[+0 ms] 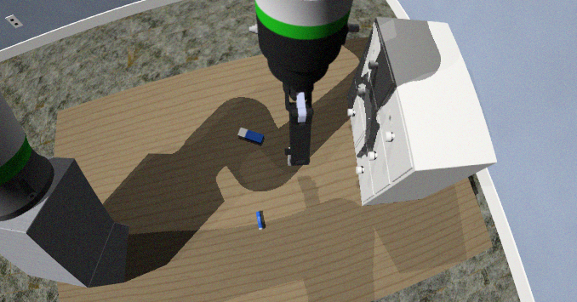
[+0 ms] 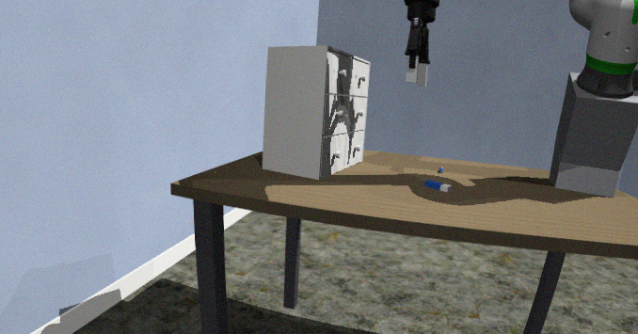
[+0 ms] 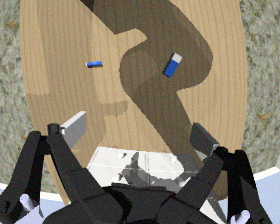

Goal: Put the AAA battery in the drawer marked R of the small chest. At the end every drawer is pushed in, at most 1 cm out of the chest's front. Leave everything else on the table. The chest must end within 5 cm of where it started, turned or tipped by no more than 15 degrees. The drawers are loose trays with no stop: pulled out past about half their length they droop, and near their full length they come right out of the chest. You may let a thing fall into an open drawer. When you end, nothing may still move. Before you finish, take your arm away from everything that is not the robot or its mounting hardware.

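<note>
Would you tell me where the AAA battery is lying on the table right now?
In the top view the AAA battery lies on the wooden table, nearer the front edge than the blue and grey block, left of the chest.

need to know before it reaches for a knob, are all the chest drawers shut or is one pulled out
All shut: the drawer fronts of the chest sit flush in the exterior and top views, only knobs protruding.

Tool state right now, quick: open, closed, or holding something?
Tool: open wide, holding nothing, high above the table beside the small chest.
</note>
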You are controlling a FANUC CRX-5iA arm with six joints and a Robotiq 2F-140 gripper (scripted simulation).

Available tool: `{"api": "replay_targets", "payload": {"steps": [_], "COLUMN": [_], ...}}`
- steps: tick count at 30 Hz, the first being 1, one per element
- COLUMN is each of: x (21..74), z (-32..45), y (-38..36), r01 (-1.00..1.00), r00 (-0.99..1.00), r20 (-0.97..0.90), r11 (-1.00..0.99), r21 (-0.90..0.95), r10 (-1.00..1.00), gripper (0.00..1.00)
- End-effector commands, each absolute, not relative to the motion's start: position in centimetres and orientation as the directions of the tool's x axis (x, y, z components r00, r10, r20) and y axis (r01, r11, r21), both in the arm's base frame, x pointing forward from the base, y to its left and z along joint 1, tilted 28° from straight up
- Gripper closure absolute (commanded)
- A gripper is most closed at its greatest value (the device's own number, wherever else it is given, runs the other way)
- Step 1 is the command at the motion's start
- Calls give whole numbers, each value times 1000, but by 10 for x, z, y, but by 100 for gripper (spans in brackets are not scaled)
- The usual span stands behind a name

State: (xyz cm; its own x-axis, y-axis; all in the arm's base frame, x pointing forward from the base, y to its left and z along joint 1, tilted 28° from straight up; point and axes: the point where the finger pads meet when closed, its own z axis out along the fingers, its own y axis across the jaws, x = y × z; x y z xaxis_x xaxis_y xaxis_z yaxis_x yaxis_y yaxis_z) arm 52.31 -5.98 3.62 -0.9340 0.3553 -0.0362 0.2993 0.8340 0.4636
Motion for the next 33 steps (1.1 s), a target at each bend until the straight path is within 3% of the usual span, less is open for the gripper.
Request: {"api": "replay_targets", "payload": {"steps": [1, 22, 33], "x": [524, 541, 564], "z": [36, 23, 6], "y": [-60, -59, -58], "r01": [299, 299, 299], "r00": [-932, -880, -764], "r20": [-44, -203, -407], "r11": [834, 834, 834], "r21": [464, 463, 463], "r10": [359, 429, 501], "gripper": [0, 0, 0]}}
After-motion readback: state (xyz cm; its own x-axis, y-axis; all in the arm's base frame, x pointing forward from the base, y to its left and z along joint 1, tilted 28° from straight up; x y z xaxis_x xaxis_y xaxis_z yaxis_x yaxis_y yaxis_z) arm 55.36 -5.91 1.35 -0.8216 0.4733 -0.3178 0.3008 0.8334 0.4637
